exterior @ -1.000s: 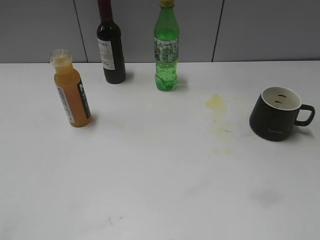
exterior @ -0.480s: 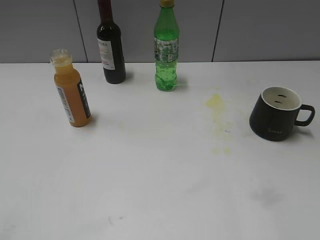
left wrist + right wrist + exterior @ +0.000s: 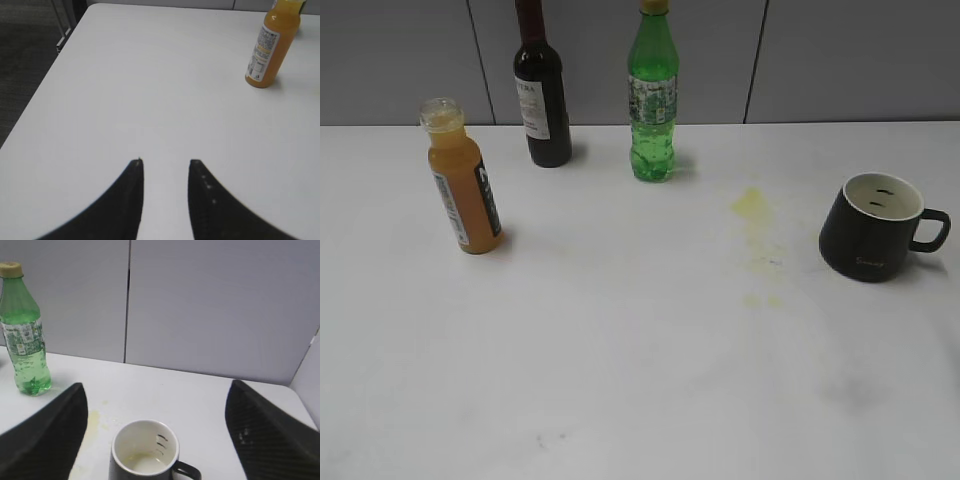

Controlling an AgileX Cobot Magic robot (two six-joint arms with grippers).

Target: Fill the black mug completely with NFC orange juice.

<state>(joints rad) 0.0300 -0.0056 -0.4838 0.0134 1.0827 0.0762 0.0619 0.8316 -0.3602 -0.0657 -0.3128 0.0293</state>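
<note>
The black mug [image 3: 872, 232] stands at the table's right, handle to the right, white inside with a thin yellowish film at the bottom [image 3: 145, 454]. The NFC orange juice bottle [image 3: 464, 180] stands uncapped at the left, nearly full; it also shows in the left wrist view [image 3: 271, 46]. My left gripper [image 3: 165, 162] is open and empty over bare table, well short of the bottle. My right gripper [image 3: 157, 390] is wide open and empty, its fingers either side of the mug and above it. Neither arm shows in the exterior view.
A dark wine bottle [image 3: 541, 90] and a green soda bottle [image 3: 652, 100] stand at the back; the green one also shows in the right wrist view [image 3: 24, 335]. Yellow juice stains [image 3: 752, 205] mark the table left of the mug. The table's left edge [image 3: 50, 75] is near.
</note>
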